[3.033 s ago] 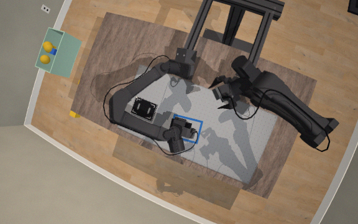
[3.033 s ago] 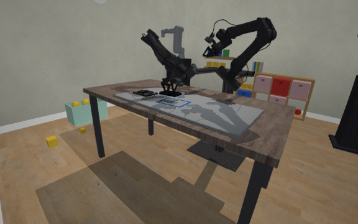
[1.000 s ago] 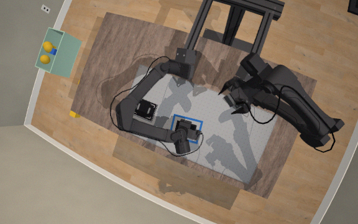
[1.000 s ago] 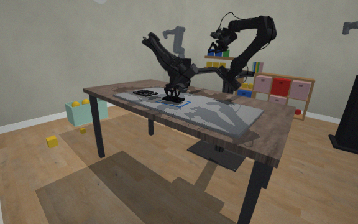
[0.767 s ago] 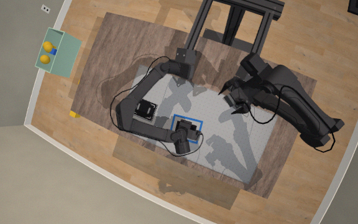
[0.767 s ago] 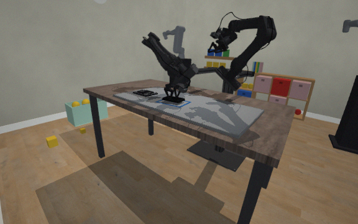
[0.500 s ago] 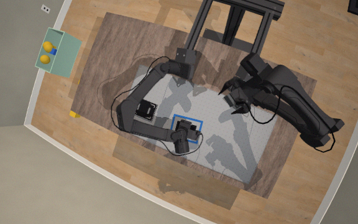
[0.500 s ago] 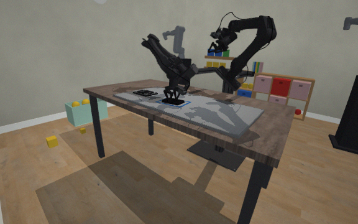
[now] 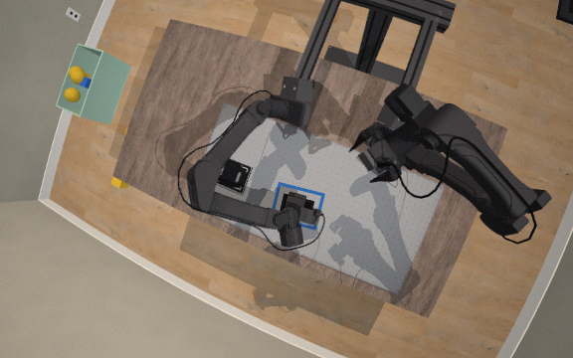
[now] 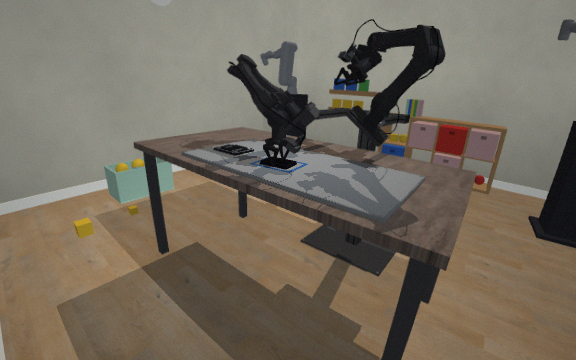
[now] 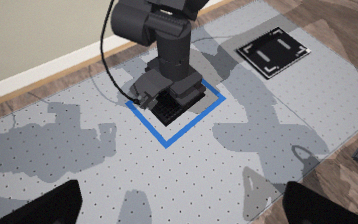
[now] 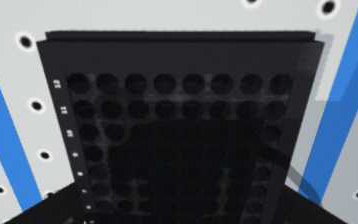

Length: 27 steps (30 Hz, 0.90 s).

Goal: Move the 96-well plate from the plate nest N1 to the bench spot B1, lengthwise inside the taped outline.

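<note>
The black 96-well plate is inside the blue taped outline, at or just above the board, its long sides running along the tape. My right gripper points down over it and is shut on it, one finger at each side; the fingertips are partly hidden. The plate nest, black with white corner marks, is empty. My left gripper is open and empty, high above the board.
The grey perforated board lies on the brown wooden table. The right arm reaches past the nest in the top view. The left arm is raised at the other side. A green bin stands on the floor.
</note>
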Each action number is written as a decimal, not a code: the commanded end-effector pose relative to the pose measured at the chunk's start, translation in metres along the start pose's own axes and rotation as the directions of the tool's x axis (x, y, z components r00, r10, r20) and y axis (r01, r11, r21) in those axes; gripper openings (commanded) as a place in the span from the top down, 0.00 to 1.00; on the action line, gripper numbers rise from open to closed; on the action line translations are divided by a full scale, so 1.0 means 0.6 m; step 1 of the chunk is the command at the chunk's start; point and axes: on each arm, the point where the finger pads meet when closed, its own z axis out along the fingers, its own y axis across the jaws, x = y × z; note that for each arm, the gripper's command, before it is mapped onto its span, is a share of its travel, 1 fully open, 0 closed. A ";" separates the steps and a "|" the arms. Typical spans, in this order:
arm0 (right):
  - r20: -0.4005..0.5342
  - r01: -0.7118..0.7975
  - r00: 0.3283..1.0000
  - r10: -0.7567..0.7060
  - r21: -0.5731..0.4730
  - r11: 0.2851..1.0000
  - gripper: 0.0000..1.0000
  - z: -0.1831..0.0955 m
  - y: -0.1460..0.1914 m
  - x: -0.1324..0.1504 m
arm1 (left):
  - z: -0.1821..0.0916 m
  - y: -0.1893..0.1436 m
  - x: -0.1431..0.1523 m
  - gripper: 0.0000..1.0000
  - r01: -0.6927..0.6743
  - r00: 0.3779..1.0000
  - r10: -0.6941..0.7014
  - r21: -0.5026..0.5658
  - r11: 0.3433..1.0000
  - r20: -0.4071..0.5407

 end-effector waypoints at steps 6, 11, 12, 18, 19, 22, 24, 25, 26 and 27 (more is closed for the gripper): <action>0.012 0.014 1.000 -0.014 0.003 1.000 0.21 -0.013 -0.006 -0.014 | -0.012 -0.005 -0.015 0.00 0.000 1.000 0.000 0.002 1.000 0.021; 0.013 0.013 1.000 -0.013 0.005 1.000 0.21 -0.013 -0.007 -0.015 | -0.012 -0.005 -0.015 0.00 0.000 1.000 0.000 0.002 1.000 0.021; 0.013 0.012 1.000 -0.012 0.006 1.000 0.21 -0.013 -0.007 -0.015 | -0.012 -0.005 -0.015 0.00 0.000 1.000 0.000 0.002 1.000 0.021; 0.010 -0.001 1.000 0.001 0.027 1.000 0.21 0.003 -0.003 -0.002 | -0.012 -0.005 -0.015 0.00 0.000 1.000 0.000 0.002 1.000 0.021; 0.010 -0.002 1.000 0.001 0.027 1.000 0.21 0.008 -0.002 -0.002 | -0.012 -0.005 -0.015 0.00 0.000 1.000 0.000 0.002 1.000 0.021; 0.008 0.005 1.000 -0.005 0.021 1.000 0.21 0.016 0.003 -0.004 | -0.012 -0.005 -0.015 0.00 0.000 1.000 0.000 0.002 1.000 0.021; 0.004 0.005 1.000 -0.005 0.011 1.000 0.21 0.026 0.011 -0.002 | -0.012 -0.005 -0.015 0.00 0.000 1.000 0.000 0.002 1.000 0.021; -0.002 0.008 1.000 -0.008 -0.004 1.000 0.21 0.029 0.018 0.000 | -0.012 -0.005 -0.015 0.00 0.000 1.000 0.000 0.002 1.000 0.021; 0.005 -0.003 1.000 0.003 0.013 1.000 0.21 0.018 0.004 -0.001 | -0.012 -0.005 -0.015 0.00 0.000 1.000 0.000 0.002 1.000 0.021; 0.004 -0.003 1.000 0.003 0.012 1.000 0.21 0.011 0.001 -0.001 | -0.012 -0.005 -0.015 0.00 0.000 1.000 0.000 0.002 1.000 0.021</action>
